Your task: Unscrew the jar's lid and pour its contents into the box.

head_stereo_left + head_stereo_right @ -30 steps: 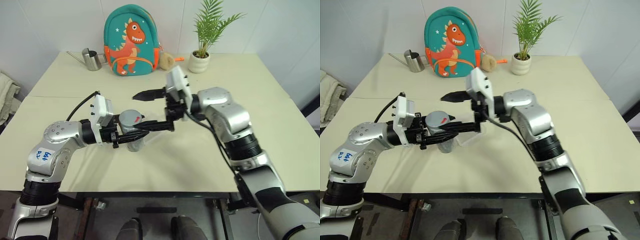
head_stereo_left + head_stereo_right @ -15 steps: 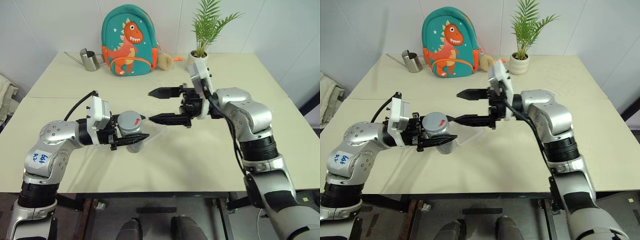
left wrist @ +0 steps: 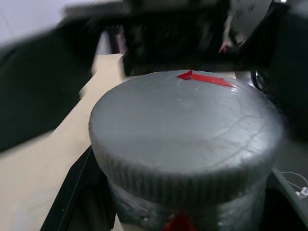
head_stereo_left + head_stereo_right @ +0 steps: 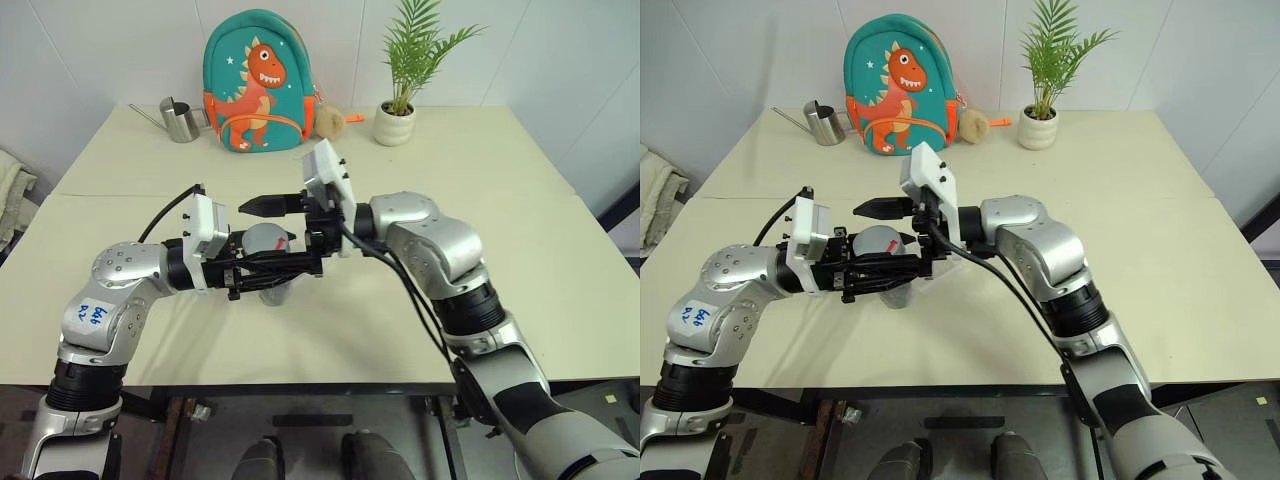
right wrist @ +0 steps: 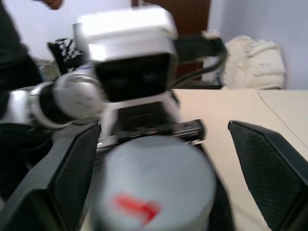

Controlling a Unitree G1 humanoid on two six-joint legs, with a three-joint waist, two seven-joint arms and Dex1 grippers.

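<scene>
Risk at this stage centres on the grip about to be made on the lid [image 4: 268, 237]. The left gripper [image 4: 268, 270] is clenched on the jar [image 4: 272, 291], holding it upright and clear of the table [image 4: 420, 300], cap uppermost, in front of the robot. The right gripper [image 4: 262, 235] is released, its fingers spread wide, one on each side of the lid; in the right wrist view the cap sits between the two fingers [image 5: 62, 187] without visible contact.

Probable failure modes:

- Off-centre closure. If the right fingers close with the cap nearer one finger, the first contact is likely to push the jar sideways in the left grip and tilt it.
- Grip too low. Fingers that catch the jar body below the cap would turn the whole jar and not the thread.
- Slip under torque. The left gripper holds a smooth clear wall; a tight lid may rotate the jar inside that grip, loosening nothing.
- Finger collision. Both pairs of fingers crowd the same small object, so closing may jam one finger against another.
- Spillage. The box [image 4: 305, 262] shows faintly on the table, just to the right of the jar and partly hidden by the grippers; a sudden release of the lid could scatter the contents outside it
</scene>
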